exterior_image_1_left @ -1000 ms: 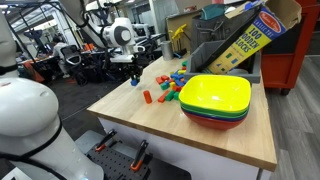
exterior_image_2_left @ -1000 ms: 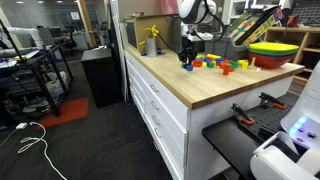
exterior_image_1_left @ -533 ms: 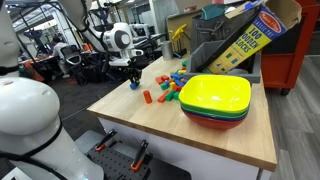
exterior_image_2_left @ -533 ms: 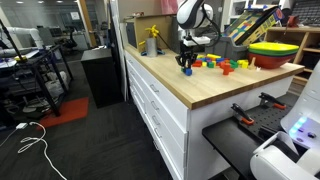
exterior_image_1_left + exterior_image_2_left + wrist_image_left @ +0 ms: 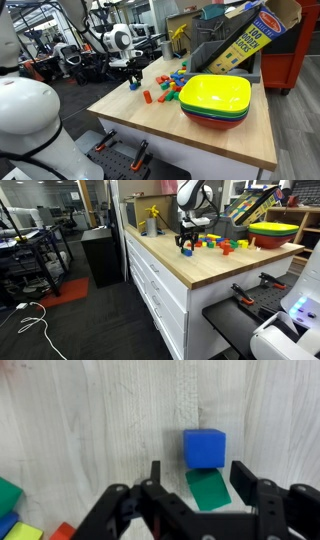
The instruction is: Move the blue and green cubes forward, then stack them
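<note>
In the wrist view the blue cube [image 5: 204, 447] lies on the light wooden table top, with the green cube [image 5: 210, 492] touching its near side. My gripper [image 5: 198, 478] is open. Its two black fingers stand on either side of the green cube with gaps to it, and the blue cube lies just beyond the fingertips. In both exterior views the gripper [image 5: 135, 82] [image 5: 185, 248] points down, low over the table near its corner. The blue cube can be made out there.
A stack of bowls with a yellow one on top [image 5: 215, 95] [image 5: 272, 228] stands on the table. Several loose coloured blocks [image 5: 170, 88] [image 5: 225, 245] lie between it and the gripper. A small orange block [image 5: 147, 97] lies apart. A block box [image 5: 245, 40] leans at the back.
The gripper has come down a little closer to the table top, staying over the same spot near the corner. It has also opened wider. The blue and green cubes have come down onto the table. Nothing else has moved.
</note>
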Action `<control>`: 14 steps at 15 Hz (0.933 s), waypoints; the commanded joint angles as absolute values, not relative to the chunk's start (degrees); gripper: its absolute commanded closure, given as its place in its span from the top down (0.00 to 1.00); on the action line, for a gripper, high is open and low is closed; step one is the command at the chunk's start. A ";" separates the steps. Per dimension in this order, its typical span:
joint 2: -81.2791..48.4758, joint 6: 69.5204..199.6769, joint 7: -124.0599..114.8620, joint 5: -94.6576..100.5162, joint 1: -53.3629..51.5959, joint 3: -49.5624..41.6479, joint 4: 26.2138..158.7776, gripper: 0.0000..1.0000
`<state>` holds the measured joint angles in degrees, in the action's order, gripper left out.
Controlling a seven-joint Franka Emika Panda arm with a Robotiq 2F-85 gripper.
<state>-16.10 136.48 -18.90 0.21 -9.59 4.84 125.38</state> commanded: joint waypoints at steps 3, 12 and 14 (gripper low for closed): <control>-12.15 135.00 -20.74 -0.58 -8.93 3.51 127.16 1.00; -11.00 137.40 -10.30 -10.56 -7.75 6.44 128.91 1.00; -12.14 138.69 -9.52 -8.23 -8.15 6.12 128.60 1.00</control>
<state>-12.64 136.67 -12.18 -8.99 -8.63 5.77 127.44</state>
